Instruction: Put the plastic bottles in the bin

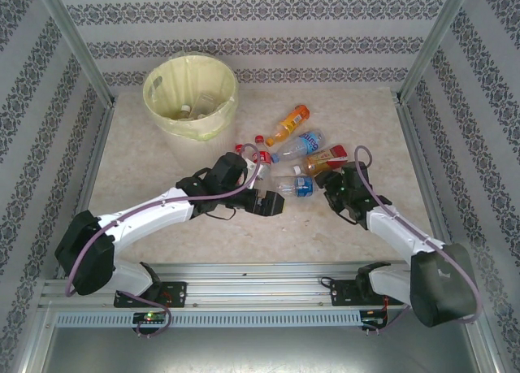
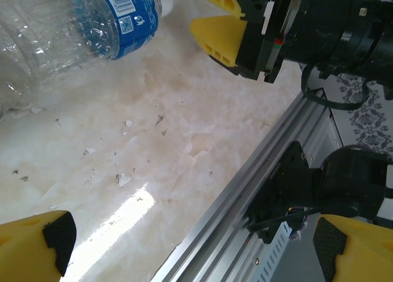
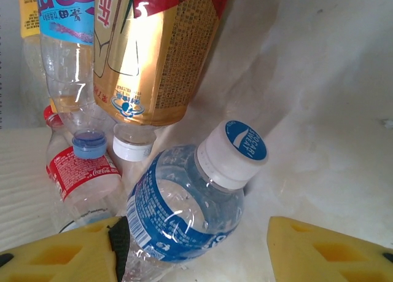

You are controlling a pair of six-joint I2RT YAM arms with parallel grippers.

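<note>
The pale-yellow bin (image 1: pixel 191 97) stands at the back left with a few bottles (image 1: pixel 199 105) inside. Several plastic bottles lie mid-table: an orange one (image 1: pixel 287 125), a clear one with a light-blue label (image 1: pixel 299 144), a gold one with a red label (image 1: pixel 325 157), a red-labelled one (image 1: pixel 257 157) and a blue-labelled, white-capped one (image 1: pixel 297 186). My right gripper (image 3: pixel 196 245) is just short of the blue-labelled bottle's cap end; its left pad (image 3: pixel 120 239) is near the bottle, while the right finger (image 3: pixel 319 248) stands a little apart. My left gripper (image 2: pixel 196 257) is wide open and empty beside that bottle (image 2: pixel 73 24).
The right gripper's yellow fingers (image 2: pixel 221 36) and black wrist show at the top of the left wrist view. An aluminium rail (image 1: pixel 260 279) runs along the near table edge. Patterned walls and metal posts (image 1: pixel 77 44) enclose the table on three sides.
</note>
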